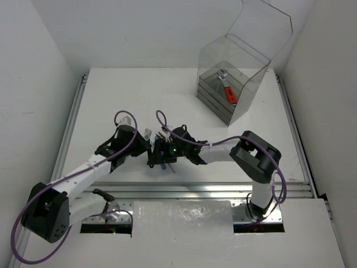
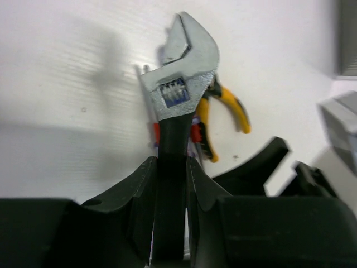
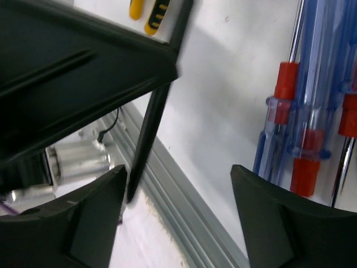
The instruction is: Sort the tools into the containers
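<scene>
My left gripper is shut on the black handle of a silver adjustable wrench, whose head points away from it. In the top view it sits mid-table with the wrench head just beyond. Yellow-handled pliers lie behind the wrench. My right gripper is open and empty, close against the left one. Blue- and red-handled screwdrivers lie beside its right finger. A red-handled wrench lies in the top tray of the stack inside the clear box.
The box's curved cover stands open at the back right. An aluminium rail runs along the table's near edge, under the right gripper. The left gripper's black body fills the upper left of the right wrist view.
</scene>
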{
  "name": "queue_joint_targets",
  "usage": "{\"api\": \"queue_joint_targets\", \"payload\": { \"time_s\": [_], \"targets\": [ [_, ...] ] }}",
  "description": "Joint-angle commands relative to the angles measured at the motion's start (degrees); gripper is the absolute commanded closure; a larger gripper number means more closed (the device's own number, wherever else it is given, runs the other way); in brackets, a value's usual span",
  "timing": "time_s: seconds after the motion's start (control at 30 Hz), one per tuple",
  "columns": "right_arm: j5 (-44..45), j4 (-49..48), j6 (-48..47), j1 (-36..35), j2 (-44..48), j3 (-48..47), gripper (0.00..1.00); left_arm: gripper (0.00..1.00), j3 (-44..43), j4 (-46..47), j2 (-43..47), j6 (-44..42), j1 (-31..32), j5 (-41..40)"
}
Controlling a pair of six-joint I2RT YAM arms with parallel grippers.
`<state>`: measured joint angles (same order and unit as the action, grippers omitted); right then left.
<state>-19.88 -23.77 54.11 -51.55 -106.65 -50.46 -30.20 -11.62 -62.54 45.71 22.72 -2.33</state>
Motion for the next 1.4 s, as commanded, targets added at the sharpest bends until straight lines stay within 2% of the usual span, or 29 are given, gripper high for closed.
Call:
{"api": "queue_joint_targets", "payload": {
  "time_s": [0.0, 0.07, 0.23, 0.27, 0.3, 0.33, 0.37, 0.4, 0.43, 0.47, 0.5, 0.53, 0.57, 0.6, 0.63, 0.67, 0.7, 0.77, 0.87, 0.9, 1.0, 1.1, 1.13, 1.27, 1.37],
  "targets": [
    [3.45, -1.98, 3.37, -0.57, -1.27, -4.73, 0.29, 1.00, -0.13, 5.72, 3.83, 2.54, 0.83, 1.88],
    [2.74, -3.64, 3.46, -0.66, -1.80, -5.70, 0.39, 1.00, 0.31, 6.43, 4.97, 2.98, 1.27, 2.06],
    [2.13, -4.70, 1.18, -0.83, -1.37, -8.25, 0.49, 1.00, 1.01, 6.87, 6.11, 3.15, 1.63, 4.00],
    [1.69, -5.14, -0.04, -0.83, -1.19, -8.43, 0.54, 1.00, 1.02, 6.87, 6.20, 3.15, 1.63, 4.00],
    [0.90, -5.15, -0.66, -0.83, -1.02, -8.78, 0.76, 1.00, 1.02, 6.78, 6.38, 3.07, 1.63, 4.17],
    [1.16, -4.28, -1.80, -0.92, -0.84, -9.22, 0.91, 1.00, 0.93, 6.78, 6.64, 2.89, 1.63, 4.26],
    [1.85, -3.66, -2.42, -1.01, -0.23, -9.39, 1.00, 1.00, 0.58, 6.70, 6.99, 2.37, 1.63, 4.35],
    [2.56, -1.65, -3.12, -1.01, 0.21, -9.31, 1.00, 1.00, 0.23, 6.35, 7.17, 2.01, 1.63, 4.09],
    [3.09, -0.41, -5.13, -1.01, 0.82, -9.31, 1.00, 0.90, -1.08, 4.78, 7.43, 1.75, 1.63, 3.48],
    [5.01, 2.99, -6.54, -1.01, 2.48, -9.22, 1.00, 0.52, -1.96, 3.80, 8.31, 0.70, 1.63, 1.82],
    [6.68, 5.03, -10.39, -0.92, 3.63, -9.31, 1.00, 0.34, -3.19, 0.75, 8.66, 0.17, 1.63, -0.03],
    [8.26, 7.22, -12.60, -0.92, 4.77, -9.57, 1.00, 0.07, -6.51, -1.63, 9.10, -0.27, 1.63, -1.87],
    [9.84, 9.51, -15.06, -0.75, 6.00, -9.92, 1.00, 0.00, -8.72, -4.00, 9.80, -1.67, 1.63, -6.33],
    [12.99, 15.53, -19.87, -0.31, 8.10, -11.93, 1.00, 0.00, -13.44, -9.68, 10.07, -2.38, 1.63, -11.51],
    [14.24, 18.99, -22.44, -0.31, 9.08, -13.25, 1.00, 0.00, -15.92, -12.96, 10.51, -2.91, 1.71, -11.56],
    [15.47, 22.42, -25.08, 0.65, 9.88, -14.83, 1.00, 0.00, -18.30, -15.78, 11.47, -3.87, 1.63, -16.78],
    [19.57, 31.24, -29.54, 1.36, 10.84, -19.11, 1.00, 0.00, -22.06, -20.68, 12.26, -4.49, 1.63, -19.01],
    [23.55, 43.21, -33.17, 4.94, 11.11, -26.23, 1.00, 0.00, -24.29, -23.70, 14.89, -7.64, 1.63, -22.79],
    [30.94, 53.87, -39.41, 11.63, 10.85, -33.88, 1.00, 0.00, -24.30, -26.00, 18.76, -13.53, 1.63, -21.41],
    [32.26, 56.18, -40.39, 15.30, 10.50, -35.83, 1.00, 0.00, -23.77, -26.26, 19.56, -14.85, 1.63, -20.18],
    [33.93, 59.45, -45.48, 20.07, 9.10, -42.16, 1.00, 0.00, -21.06, -26.53, 22.11, -19.95, 1.63, -20.78],
    [36.04, 61.55, -52.40, 21.93, 5.77, -50.59, 1.00, 0.00, -18.24, -24.96, 24.13, -19.87, 1.63, -20.80],
    [38.66, 62.35, -56.44, 22.89, 2.79, -55.32, 1.00, 0.00, -17.71, -23.47, 24.74, -20.66, 1.63, -19.31],
    [42.73, 67.18, -59.99, 28.50, -6.27, -69.40, 1.00, 0.00, -16.83, -22.75, 25.80, -21.28, 1.63, -17.01],
    [44.92, 66.05, -63.06, 30.54, -9.71, -72.15, 1.00, 0.00, -16.30, -21.96, 26.16, -21.72, 1.63, -15.87]
  ]
}}
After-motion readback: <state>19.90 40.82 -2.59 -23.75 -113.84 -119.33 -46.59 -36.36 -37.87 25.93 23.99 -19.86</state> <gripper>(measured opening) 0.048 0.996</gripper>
